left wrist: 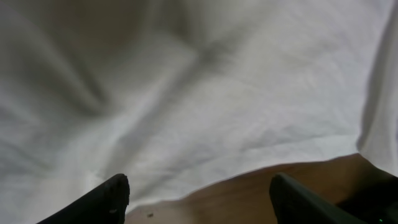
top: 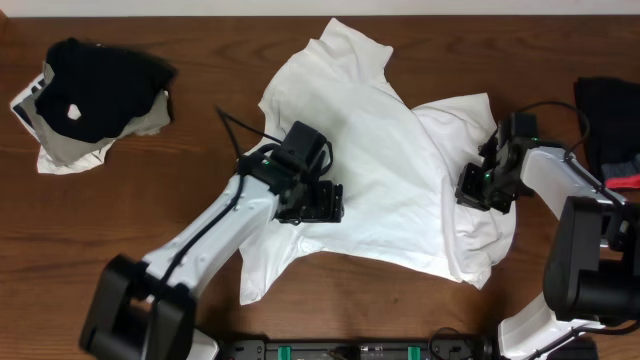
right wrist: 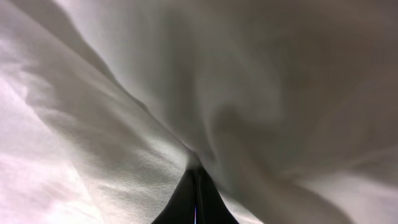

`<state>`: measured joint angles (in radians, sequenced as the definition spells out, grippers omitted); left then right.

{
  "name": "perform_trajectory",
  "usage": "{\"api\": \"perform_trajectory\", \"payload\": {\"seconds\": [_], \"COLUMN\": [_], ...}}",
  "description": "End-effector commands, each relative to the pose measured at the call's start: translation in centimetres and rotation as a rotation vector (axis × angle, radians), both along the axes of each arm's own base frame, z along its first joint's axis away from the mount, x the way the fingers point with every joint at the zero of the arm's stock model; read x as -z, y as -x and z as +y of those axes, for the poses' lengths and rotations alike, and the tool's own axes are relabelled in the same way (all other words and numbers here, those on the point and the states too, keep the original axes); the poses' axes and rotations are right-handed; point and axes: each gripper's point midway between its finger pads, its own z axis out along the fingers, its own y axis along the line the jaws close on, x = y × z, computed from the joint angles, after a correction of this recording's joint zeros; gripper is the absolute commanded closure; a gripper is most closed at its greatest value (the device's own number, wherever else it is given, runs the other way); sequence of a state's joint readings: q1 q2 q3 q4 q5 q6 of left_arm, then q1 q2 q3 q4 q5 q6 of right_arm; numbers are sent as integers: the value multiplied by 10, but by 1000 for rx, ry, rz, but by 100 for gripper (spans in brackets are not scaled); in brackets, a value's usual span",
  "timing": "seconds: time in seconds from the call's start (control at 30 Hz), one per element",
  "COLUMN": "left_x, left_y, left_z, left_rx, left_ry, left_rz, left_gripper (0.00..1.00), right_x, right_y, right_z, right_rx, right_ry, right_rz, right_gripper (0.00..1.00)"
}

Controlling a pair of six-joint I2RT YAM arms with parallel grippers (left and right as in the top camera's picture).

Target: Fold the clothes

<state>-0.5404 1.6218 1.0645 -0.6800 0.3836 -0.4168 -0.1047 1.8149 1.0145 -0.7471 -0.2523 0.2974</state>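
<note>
The white T-shirt [top: 380, 150] lies crumpled across the middle of the brown table, print hidden. My left gripper [top: 318, 203] is open at the shirt's lower left part; in the left wrist view its two dark fingers [left wrist: 199, 196] stand wide apart over the shirt's edge [left wrist: 186, 93] and bare wood. My right gripper [top: 474, 187] is at the shirt's right side. In the right wrist view its fingers [right wrist: 196, 193] are pressed together with white cloth [right wrist: 124, 137] bunched at their tips.
A black garment with a white spot [top: 95, 85] lies on pale cloth at the far left. A black garment with red trim [top: 610, 125] lies at the right edge. Black cables run near both arms.
</note>
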Motion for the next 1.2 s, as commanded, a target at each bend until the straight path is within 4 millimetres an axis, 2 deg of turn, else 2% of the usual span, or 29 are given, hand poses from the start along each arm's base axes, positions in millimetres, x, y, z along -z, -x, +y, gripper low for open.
{"api": "perform_trajectory", "payload": {"seconds": [0.0, 0.23, 0.43, 0.57, 0.67, 0.93, 1.17], "left_x": [19, 47, 60, 61, 62, 66, 66], "left_y": [4, -1, -8, -15, -19, -26, -33], "left_z": [0, 8, 16, 31, 43, 95, 119], "left_rx": [26, 17, -7, -45, -83, -164, -230], "left_ry": [-15, -82, -114, -149, -156, -264, -281], "left_rz": [39, 66, 72, 66, 83, 103, 116], "left_gripper": [26, 26, 26, 26, 26, 27, 27], "right_x": [9, 9, 9, 9, 8, -2, -2], "right_y": [5, 8, 9, 9, 14, 23, 25], "right_z": [-30, -49, -52, -54, -64, -86, -88], "right_rx": [87, 137, 126, 110, 123, 188, 188], "right_ry": [86, 85, 85, 94, 128, 129, 127], "right_rz": [45, 48, 48, 44, 72, 114, 121], "right_gripper": [99, 98, 98, 94, 94, 93, 86]}}
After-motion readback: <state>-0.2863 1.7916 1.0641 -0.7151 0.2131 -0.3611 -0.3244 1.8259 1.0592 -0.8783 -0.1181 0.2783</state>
